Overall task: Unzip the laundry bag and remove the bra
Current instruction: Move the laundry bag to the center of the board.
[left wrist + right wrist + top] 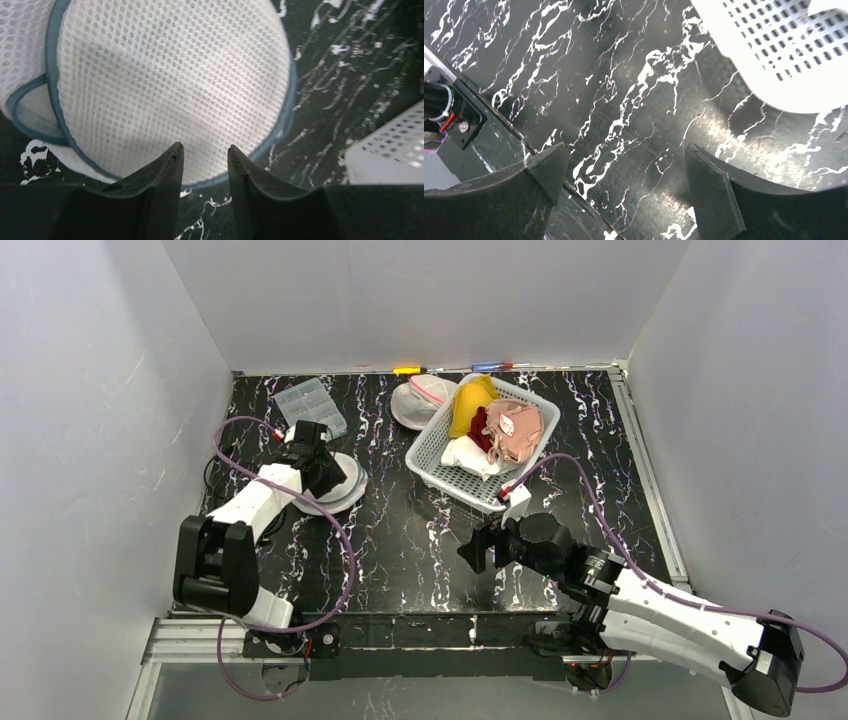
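Black tabletop (400,540) veined with white, boxed in by white walls on three sides. Toward its left side, a round white mesh laundry bag (347,492) (170,75), flat on the surface, rimmed by a teal zipper (52,80).

Left gripper (325,472) (204,157) directly above that bag, pointing down at it. Fingers (167,172) parted by a narrow gap, with nothing visibly pinched between them. From the left wrist, fingertips over the bag's near edge and mesh filling most of the view beyond them. Touching the mesh or just clear of it: cannot tell. Zipper track curving along the left of the bag and round its rim; no pull tab to be made out. Contents hidden by the mesh, so no bra to be seen inside.

Right gripper (483,545) (624,150) low over bare tabletop near the middle, well apart from the bag. Fingers spread wide, holding nothing. Just beyond them, the near corner of a white plastic basket (432,455) (784,50).

In the basket, a heap of clothes: yellow cloth (472,402), red cloth (480,427), a pink padded garment (516,430) and white cloth (470,455). Against the basket's far left side, a second mesh bag (418,400) with pink trim. Behind the left gripper, a clear compartment box (310,405).
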`<state>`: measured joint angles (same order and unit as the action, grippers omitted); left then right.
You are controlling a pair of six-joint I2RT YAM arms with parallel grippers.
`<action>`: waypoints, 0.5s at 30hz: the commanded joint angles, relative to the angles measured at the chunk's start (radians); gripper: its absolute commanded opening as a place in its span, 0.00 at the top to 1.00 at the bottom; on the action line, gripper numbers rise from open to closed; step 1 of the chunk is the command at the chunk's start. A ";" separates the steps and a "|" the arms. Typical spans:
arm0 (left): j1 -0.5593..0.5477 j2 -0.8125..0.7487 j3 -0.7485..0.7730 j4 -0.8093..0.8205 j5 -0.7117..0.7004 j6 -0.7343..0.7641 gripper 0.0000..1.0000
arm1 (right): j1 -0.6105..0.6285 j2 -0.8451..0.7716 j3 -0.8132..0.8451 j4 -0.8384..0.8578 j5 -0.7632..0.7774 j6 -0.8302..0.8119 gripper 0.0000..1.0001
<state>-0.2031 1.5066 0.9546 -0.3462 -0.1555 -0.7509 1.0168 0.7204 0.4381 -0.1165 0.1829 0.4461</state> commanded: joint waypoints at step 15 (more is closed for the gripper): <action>-0.178 -0.329 0.025 0.009 0.231 0.096 0.38 | -0.116 0.243 0.465 -0.209 0.558 0.148 0.05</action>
<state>-0.3080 1.1767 0.9543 -0.3359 0.0051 -0.7155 0.9825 0.9020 0.8482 -0.3099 0.6300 0.5102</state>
